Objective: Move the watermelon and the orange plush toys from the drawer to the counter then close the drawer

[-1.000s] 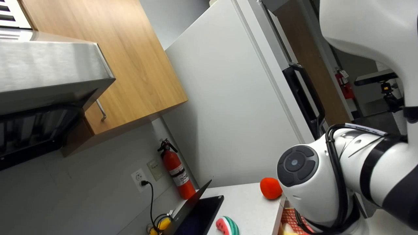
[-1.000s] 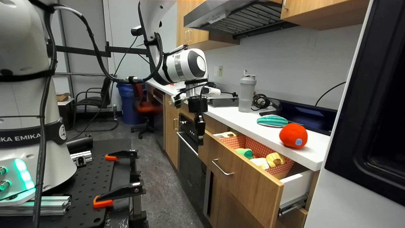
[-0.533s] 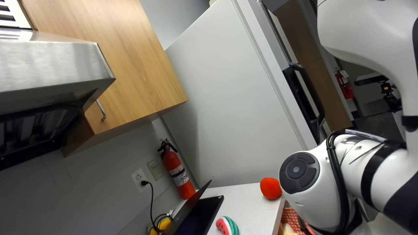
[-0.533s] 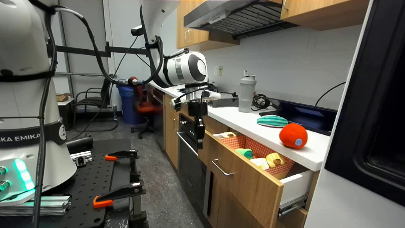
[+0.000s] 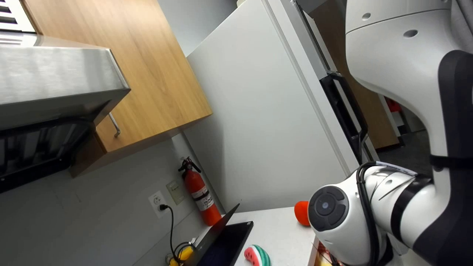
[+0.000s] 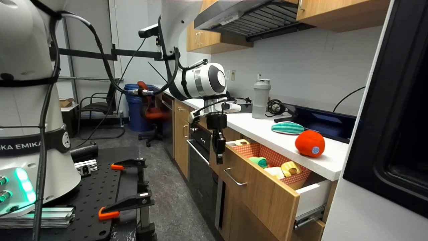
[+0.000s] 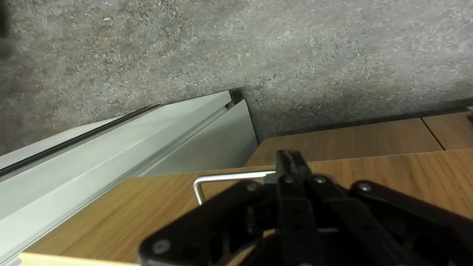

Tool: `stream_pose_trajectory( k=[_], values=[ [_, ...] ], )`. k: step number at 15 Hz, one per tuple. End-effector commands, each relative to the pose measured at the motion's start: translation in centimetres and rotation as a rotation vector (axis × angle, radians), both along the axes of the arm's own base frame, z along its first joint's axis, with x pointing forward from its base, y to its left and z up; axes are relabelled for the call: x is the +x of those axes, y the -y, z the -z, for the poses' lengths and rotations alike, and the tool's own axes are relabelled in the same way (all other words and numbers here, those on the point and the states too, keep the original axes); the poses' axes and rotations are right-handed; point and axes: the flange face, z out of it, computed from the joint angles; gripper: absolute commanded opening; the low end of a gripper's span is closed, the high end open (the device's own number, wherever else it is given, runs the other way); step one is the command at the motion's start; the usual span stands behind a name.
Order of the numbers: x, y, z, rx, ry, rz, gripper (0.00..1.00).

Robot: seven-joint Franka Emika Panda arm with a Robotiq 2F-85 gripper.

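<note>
A: Fingers (image 7: 293, 207)?
B: Closed, nothing between them. Near the handle (image 7: 229, 177); can't tell if touching.
A: Watermelon (image 6: 287, 128) and orange plush (image 6: 310, 144)?
B: Both on the surface (image 6: 257, 129), apart. Look soft and light; mid-body pinch if they need moving.
A: So the drawer (image 6: 264, 197) is next. How will it handle?
B: It's open. My guess: stiff wood-look front, rolls easily on that metal slide (image 6: 309, 217). No grip needed, push mid-front by the handle (off-centre might rack it).
A: What's in it?
B: Red-checked basket (image 6: 272, 154), holding a green piece (image 6: 259, 162) and yellow pieces (image 6: 291, 168); bottom hidden. Contents could shift if shoved hard; check nothing snags under the surface.
</note>
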Motion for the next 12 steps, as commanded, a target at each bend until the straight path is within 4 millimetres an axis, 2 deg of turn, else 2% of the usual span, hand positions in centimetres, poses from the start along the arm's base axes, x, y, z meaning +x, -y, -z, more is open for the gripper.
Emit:
stream_pose_trajectory(
  k=[1, 12],
  values=[
    [1.9, 0.4, 1.2, -0.023, 0.013, -0.019, 0.00],
    [5.8, 1.4, 2.7, -0.064, 0.063, 0.001, 0.00]
  ],
)
